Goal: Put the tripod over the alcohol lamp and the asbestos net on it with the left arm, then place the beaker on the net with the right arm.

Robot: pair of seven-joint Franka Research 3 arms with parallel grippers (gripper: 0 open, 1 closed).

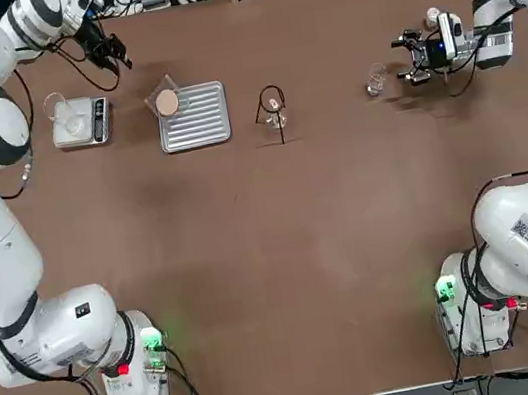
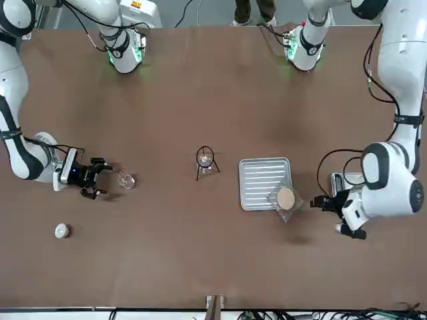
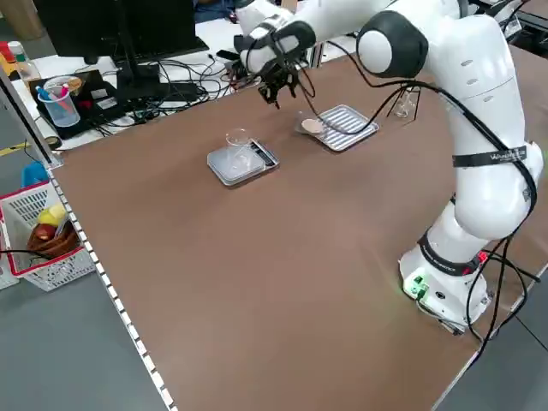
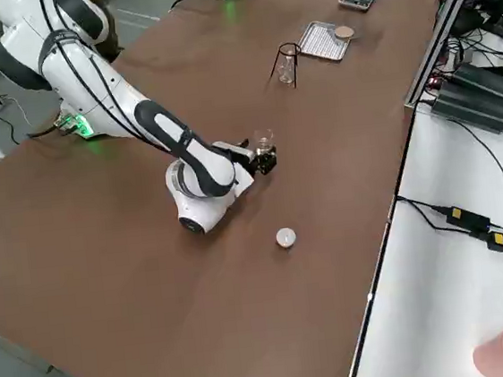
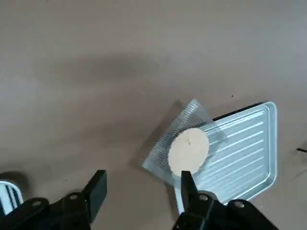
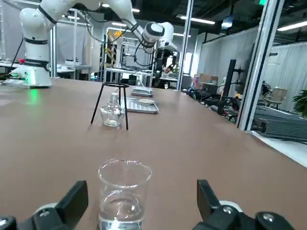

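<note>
Left hand (image 1: 108,53), fingers apart and empty, hung above bare surface (image 1: 274,257) just beside the asbestos net (image 1: 167,101), which overhung the tray's (image 1: 200,117) edge. Right hand (image 1: 410,58) lay low, fingers spread wide, with the beaker (image 1: 376,80) just ahead; beyond stood the tripod (image 1: 273,110) over the alcohol lamp (image 1: 276,114).

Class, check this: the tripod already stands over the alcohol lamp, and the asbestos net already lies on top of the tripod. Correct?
Half right. The tripod does stand over the alcohol lamp, but the asbestos net lies at the corner of the silver tray, as the top view shows.

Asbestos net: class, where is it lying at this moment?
In the top view the asbestos net lies left of centre, overlapping the far-left corner of the ridged silver tray, between the white scale and the tripod.
</note>
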